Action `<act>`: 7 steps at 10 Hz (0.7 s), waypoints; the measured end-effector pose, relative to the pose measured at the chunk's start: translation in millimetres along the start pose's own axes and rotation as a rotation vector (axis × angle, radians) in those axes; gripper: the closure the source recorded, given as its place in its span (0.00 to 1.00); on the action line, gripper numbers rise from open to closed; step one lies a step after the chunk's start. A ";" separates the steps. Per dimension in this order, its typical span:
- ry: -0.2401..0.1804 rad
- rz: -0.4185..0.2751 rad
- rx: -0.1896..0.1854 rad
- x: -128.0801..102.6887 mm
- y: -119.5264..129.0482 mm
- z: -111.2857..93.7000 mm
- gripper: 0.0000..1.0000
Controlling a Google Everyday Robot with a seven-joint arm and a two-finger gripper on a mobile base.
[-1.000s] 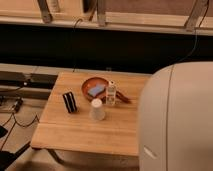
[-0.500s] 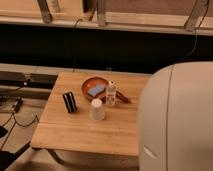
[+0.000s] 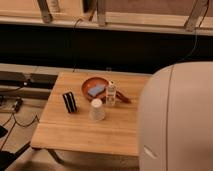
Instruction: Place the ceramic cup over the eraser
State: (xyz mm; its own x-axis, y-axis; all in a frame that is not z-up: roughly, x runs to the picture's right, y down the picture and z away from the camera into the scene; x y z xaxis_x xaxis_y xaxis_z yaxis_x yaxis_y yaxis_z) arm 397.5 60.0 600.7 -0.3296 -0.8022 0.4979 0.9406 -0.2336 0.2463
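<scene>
While the robot's big white shell (image 3: 175, 120) fills the right of the camera view, the gripper is out of sight somewhere off-frame, jaws apart and empty. Nothing has budged in the last second. The wooden table (image 3: 75, 137) carries the same layout, so the reach hasn't begun. On to the reddish bowl (image 3: 86, 83) at the back, with a light-blue pad (image 3: 96, 90) lying in it. Just in front stands the ceramic cup (image 3: 97, 109), wider at the bottom, so it looks mouth-down already. The small white-capped bottle (image 3: 111, 93) stands between bowl and cup, a touch right. Smallest, the eraser (image 3: 69, 101) sits left of the cup, close but apart and uncovered. My read: everything is still to do.
</scene>
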 end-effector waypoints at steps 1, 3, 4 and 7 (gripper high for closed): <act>0.000 0.000 0.000 0.0 0.0 0.0 0.20; 0.000 0.000 0.000 0.0 0.0 0.0 0.20; 0.001 0.000 0.001 0.6 -0.3 0.1 0.20; 0.050 -0.067 0.055 37.0 -43.2 -7.4 0.20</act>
State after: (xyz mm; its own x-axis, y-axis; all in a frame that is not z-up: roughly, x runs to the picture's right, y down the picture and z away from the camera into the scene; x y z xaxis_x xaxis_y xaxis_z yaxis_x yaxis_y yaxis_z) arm 345.3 36.2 602.3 -0.3856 -0.8125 0.4372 0.9104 -0.2581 0.3234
